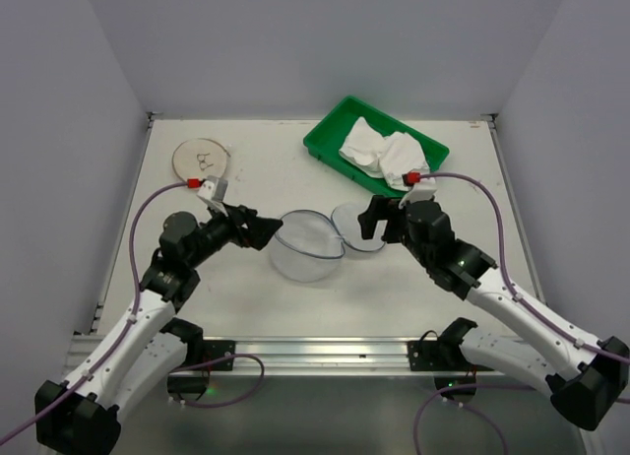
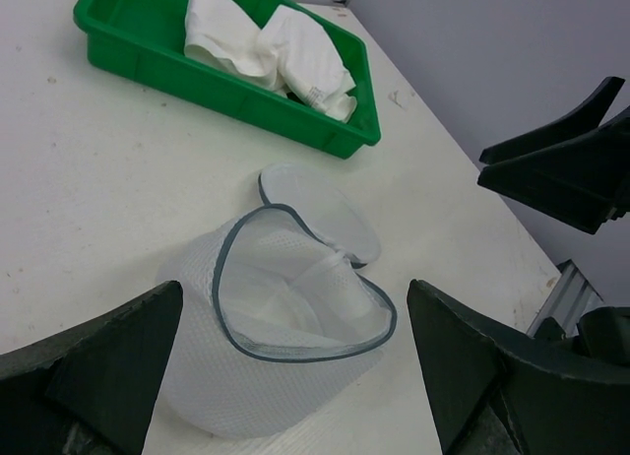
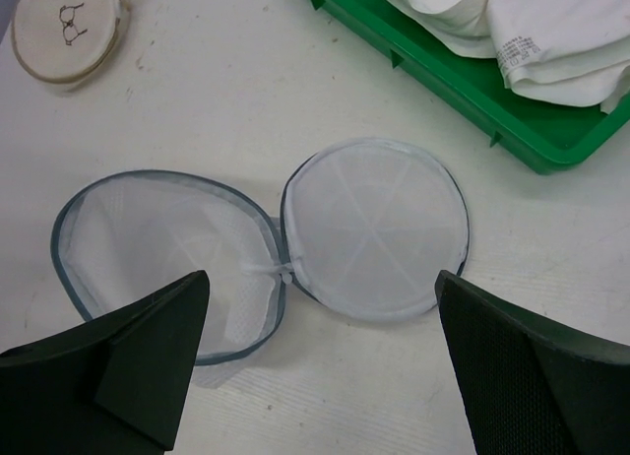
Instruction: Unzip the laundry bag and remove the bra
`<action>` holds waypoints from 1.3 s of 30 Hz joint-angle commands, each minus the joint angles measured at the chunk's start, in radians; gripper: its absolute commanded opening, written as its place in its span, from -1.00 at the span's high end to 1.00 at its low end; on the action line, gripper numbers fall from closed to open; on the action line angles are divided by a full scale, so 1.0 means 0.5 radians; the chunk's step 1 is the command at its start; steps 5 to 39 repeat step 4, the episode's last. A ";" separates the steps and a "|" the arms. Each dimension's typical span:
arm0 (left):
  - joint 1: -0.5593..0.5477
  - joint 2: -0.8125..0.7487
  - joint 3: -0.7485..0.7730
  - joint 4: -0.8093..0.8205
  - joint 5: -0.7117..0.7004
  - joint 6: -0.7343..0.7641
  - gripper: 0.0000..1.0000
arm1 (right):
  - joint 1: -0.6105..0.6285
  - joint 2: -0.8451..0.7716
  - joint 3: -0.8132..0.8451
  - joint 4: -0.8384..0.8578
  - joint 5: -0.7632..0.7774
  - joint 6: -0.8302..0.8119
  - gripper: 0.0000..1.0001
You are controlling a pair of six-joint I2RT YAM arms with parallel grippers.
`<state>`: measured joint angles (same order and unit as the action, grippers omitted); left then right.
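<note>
The laundry bag (image 1: 307, 248) lies unzipped in the middle of the table. Its deep mesh half (image 2: 266, 327) gapes upward, and its flatter half (image 3: 374, 228) lies spread beside it, joined at the dark rim. Inside the bowl only its own white mesh lining shows. The bra (image 1: 384, 152), crumpled white fabric, rests in the green tray (image 1: 325, 145) behind the bag. My left gripper (image 1: 264, 228) hovers open just left of the bag, with the bowl between its fingers (image 2: 118, 366) in the left wrist view. The right gripper (image 1: 372, 219) hangs open over the flat half, holding nothing.
A flat beige disc (image 1: 201, 160) with a small dark drawing lies at the back left. The green tray (image 3: 463, 91) stands at the back right, close to the right arm. Grey walls close in the table on three sides.
</note>
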<state>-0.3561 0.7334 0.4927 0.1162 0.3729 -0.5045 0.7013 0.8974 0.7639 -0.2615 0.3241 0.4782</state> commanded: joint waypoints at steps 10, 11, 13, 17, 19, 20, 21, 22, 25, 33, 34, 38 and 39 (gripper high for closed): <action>-0.018 -0.037 -0.022 0.120 0.049 0.027 -0.99 | 0.012 0.021 0.012 0.096 0.042 0.010 -0.97; -0.018 -0.037 -0.022 0.120 0.049 0.027 -0.99 | 0.012 0.021 0.012 0.096 0.042 0.010 -0.97; -0.018 -0.037 -0.022 0.120 0.049 0.027 -0.99 | 0.012 0.021 0.012 0.096 0.042 0.010 -0.97; -0.018 -0.037 -0.022 0.120 0.049 0.027 -0.99 | 0.012 0.021 0.012 0.096 0.042 0.010 -0.97; -0.018 -0.037 -0.022 0.120 0.049 0.027 -0.99 | 0.012 0.021 0.012 0.096 0.042 0.010 -0.97; -0.018 -0.037 -0.022 0.120 0.049 0.027 -0.99 | 0.012 0.021 0.012 0.096 0.042 0.010 -0.97; -0.018 -0.037 -0.022 0.120 0.049 0.027 -0.99 | 0.012 0.021 0.012 0.096 0.042 0.010 -0.97; -0.018 -0.037 -0.022 0.120 0.049 0.027 -0.99 | 0.012 0.021 0.012 0.096 0.042 0.010 -0.97; -0.018 -0.037 -0.022 0.120 0.049 0.027 -0.99 | 0.012 0.021 0.012 0.096 0.042 0.010 -0.97; -0.018 -0.037 -0.022 0.120 0.049 0.027 -0.99 | 0.012 0.021 0.012 0.096 0.042 0.010 -0.97; -0.018 -0.037 -0.022 0.120 0.049 0.027 -0.99 | 0.012 0.021 0.012 0.096 0.042 0.010 -0.97; -0.018 -0.037 -0.022 0.120 0.049 0.027 -0.99 | 0.012 0.021 0.012 0.096 0.042 0.010 -0.97; -0.018 -0.037 -0.022 0.120 0.049 0.027 -0.99 | 0.012 0.021 0.012 0.096 0.042 0.010 -0.97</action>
